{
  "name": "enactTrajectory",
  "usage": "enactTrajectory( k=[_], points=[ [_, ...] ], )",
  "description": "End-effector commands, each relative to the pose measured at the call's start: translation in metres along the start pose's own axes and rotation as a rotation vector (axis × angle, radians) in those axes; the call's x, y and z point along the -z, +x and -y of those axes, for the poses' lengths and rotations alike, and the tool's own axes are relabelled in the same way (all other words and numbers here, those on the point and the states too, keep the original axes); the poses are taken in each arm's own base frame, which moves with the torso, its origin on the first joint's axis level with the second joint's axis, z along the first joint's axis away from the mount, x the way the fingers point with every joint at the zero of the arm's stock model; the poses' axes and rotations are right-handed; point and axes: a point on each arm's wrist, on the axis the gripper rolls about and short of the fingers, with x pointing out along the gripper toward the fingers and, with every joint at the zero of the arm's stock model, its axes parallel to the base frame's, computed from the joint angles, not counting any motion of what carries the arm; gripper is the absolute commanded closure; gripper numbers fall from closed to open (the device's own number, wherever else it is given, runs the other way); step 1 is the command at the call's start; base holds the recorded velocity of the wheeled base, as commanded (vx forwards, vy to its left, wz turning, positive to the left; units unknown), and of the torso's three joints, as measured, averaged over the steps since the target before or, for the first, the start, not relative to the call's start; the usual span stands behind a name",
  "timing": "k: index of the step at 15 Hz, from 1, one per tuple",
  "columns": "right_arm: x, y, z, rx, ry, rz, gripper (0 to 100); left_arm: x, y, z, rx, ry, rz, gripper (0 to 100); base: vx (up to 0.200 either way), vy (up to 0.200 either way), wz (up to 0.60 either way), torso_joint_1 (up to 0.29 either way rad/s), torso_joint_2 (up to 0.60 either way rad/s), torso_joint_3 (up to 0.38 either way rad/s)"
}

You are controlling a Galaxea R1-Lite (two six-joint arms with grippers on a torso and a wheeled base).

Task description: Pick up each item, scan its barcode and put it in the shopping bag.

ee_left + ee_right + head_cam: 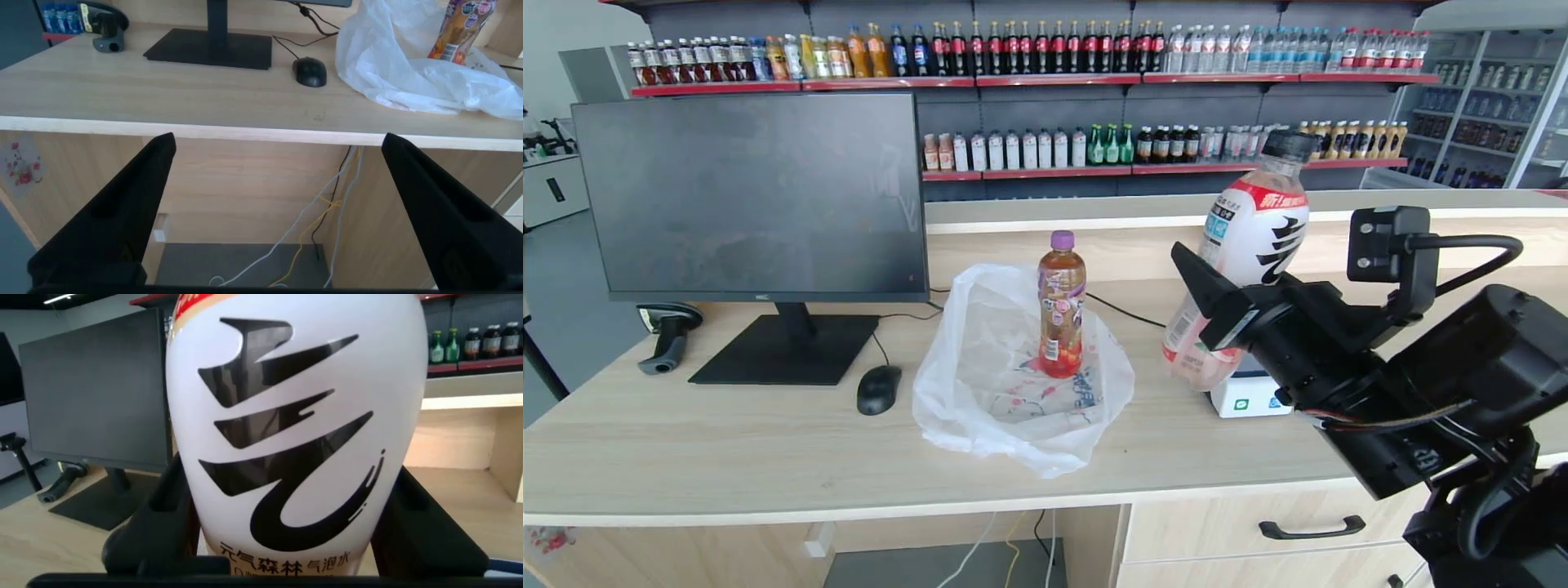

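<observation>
Bottle (pixel 1250 245), white: we hold it clamped in our right gripper (pixel 1223 312) above the desk (pixel 727 457), near the shopping bag (pixel 980 392) where a tea bottle (pixel 1061 310) stands upright. Our left gripper (pixel 278 147) gapes wide, empty.

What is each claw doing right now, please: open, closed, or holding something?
Left claw: open, holding nothing.
Right claw: closed on the white bottle.

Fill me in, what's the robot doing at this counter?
The right gripper is shut on a white bottle, holding it tilted over the small white scanner box on the counter. An orange drink bottle stands upright in the spread shopping bag. The left gripper is open, low in front of the counter edge, empty.
</observation>
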Motion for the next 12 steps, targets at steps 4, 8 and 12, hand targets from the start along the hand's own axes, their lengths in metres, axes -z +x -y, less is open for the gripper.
enactTrajectory(
  k=[4, 8, 12],
  points=[
    [0.0014, -0.0007, -0.0016, -0.005, 0.002, -0.006, 100, -0.0001, 0.0000, 0.0000, 0.000, -0.001, 0.002, 0, 0.000, 0.000, 0.60, 0.000, 0.00, 0.001],
    [0.0024, 0.0009, -0.0015, -0.005, 0.003, -0.005, 100, -0.0001, 0.0000, 0.0000, 0.000, -0.001, 0.002, 0, 0.000, 0.000, 0.00, 0.000, 0.00, 0.000],
    [0.0061, 0.0054, -0.0025, -0.005, 0.012, -0.007, 100, -0.0003, 0.0000, 0.0000, 0.000, -0.001, 0.004, 0, 0.000, 0.000, 0.00, 0.000, 0.00, 0.000]
  ],
)
